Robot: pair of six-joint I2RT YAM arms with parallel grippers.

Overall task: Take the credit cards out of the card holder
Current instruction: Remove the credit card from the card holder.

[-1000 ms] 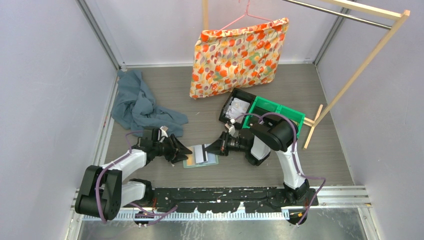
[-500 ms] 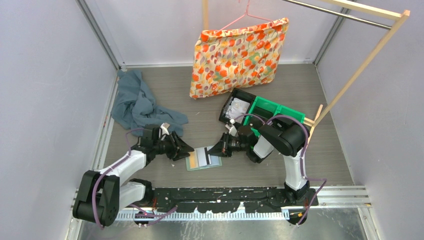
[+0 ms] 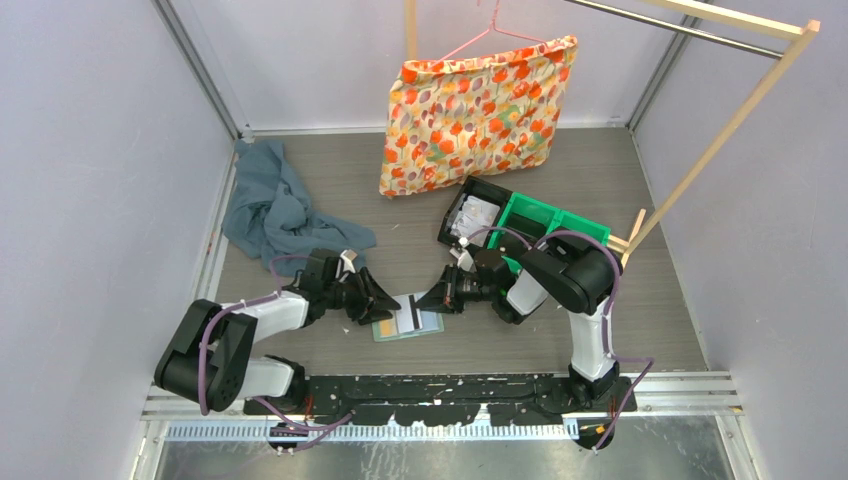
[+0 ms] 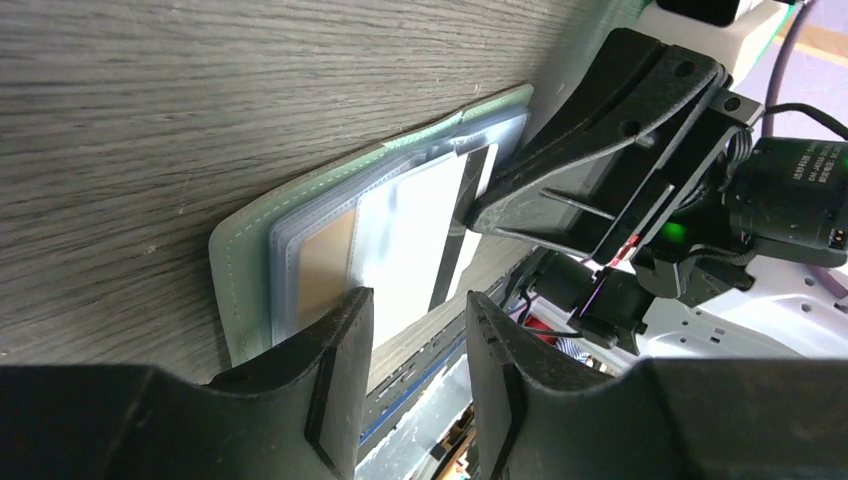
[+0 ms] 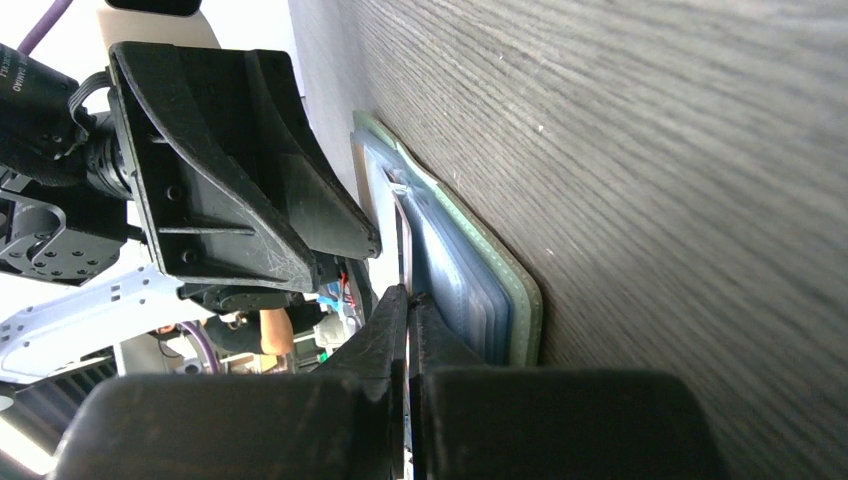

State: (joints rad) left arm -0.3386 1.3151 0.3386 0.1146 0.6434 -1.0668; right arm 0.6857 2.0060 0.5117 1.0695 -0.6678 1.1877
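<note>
The pale green card holder [image 3: 384,331] lies open on the table between my two arms, its clear pockets facing up [image 4: 300,255]. A whitish credit card [image 3: 408,313] with a dark stripe lies across the pockets. My right gripper [image 3: 424,299] is shut on this card's right edge; in the right wrist view the thin card [image 5: 401,235] runs in between the closed fingers [image 5: 408,297]. My left gripper [image 3: 388,302] is open at the holder's left edge. Its fingers [image 4: 340,340] straddle the card's near edge [image 4: 415,230] without pinching it.
A blue-grey cloth [image 3: 280,212] is heaped at the back left. A black bin [image 3: 472,216] and a green bin [image 3: 556,228] stand behind the right arm. A floral cushion [image 3: 480,105] hangs from a pink hanger, beside a wooden rack [image 3: 720,140].
My left gripper has slid right, up to the holder's left edge, and its jaws have narrowed slightly. The right gripper has stayed shut on the card, barely moving.
</note>
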